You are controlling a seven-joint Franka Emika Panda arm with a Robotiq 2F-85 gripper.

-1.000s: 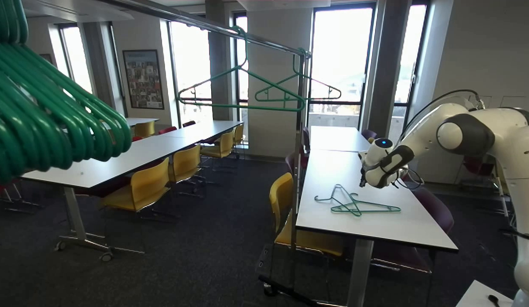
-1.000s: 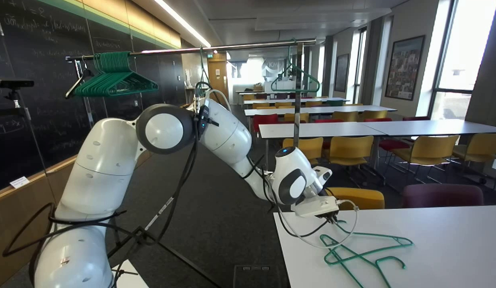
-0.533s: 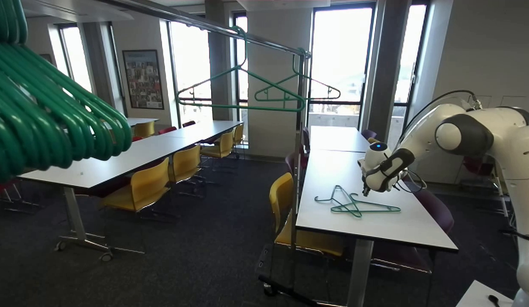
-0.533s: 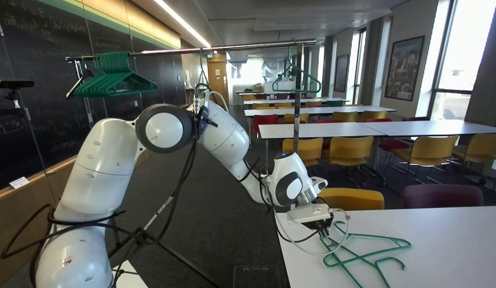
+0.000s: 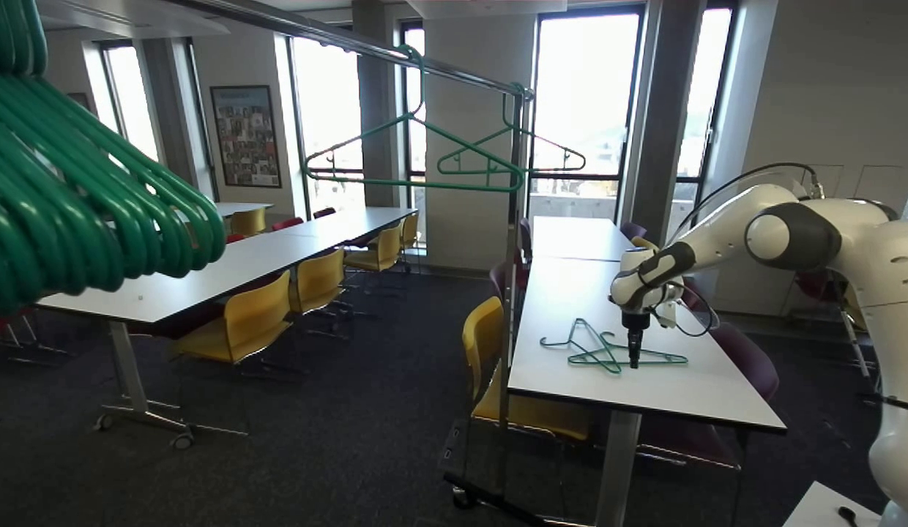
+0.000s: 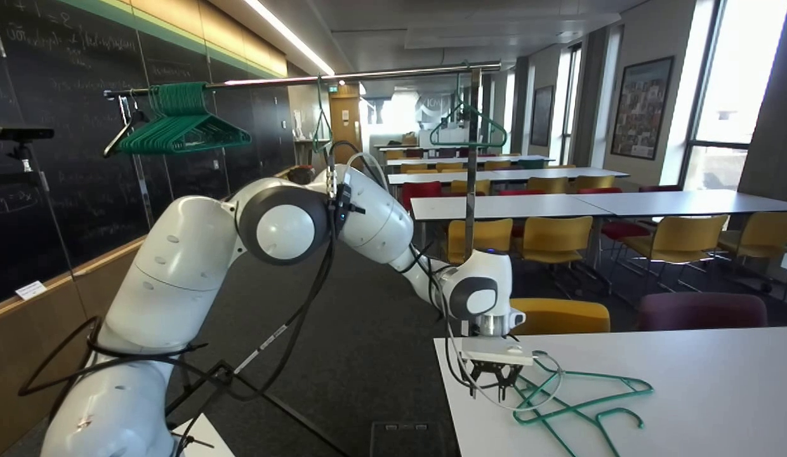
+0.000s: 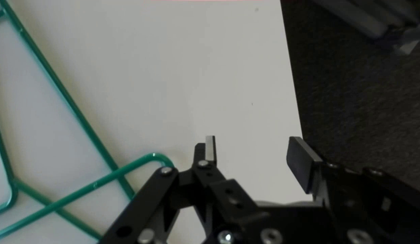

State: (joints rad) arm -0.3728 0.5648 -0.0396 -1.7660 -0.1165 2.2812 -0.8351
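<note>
My gripper (image 7: 254,152) points down over the white table (image 7: 196,67), its jaws apart with only tabletop showing between them. Two green hangers lie crossed on that table in both exterior views, one with its hook (image 6: 622,409) toward that camera, the other with its corner (image 6: 639,384) farther back. In an exterior view the gripper (image 6: 488,392) hangs just beside them; elsewhere the fingers (image 5: 634,357) overlap a hanger's bar (image 5: 666,361). In the wrist view a green tube (image 7: 74,105) and a curved end (image 7: 155,156) lie left of the left finger, which partly hides them. Contact cannot be told.
A metal rack's rail (image 5: 454,67) carries two spaced green hangers and a dense bunch of hangers (image 6: 184,120). Its upright (image 6: 472,165) stands near the table. Yellow (image 6: 558,314) and purple chairs (image 6: 702,311) flank the table. A table edge (image 7: 293,78) runs right of the gripper.
My gripper has swung from a tilted pose to pointing straight down, and sits lower toward the table. Its jaws have opened. The hangers on the table look almost unmoved.
</note>
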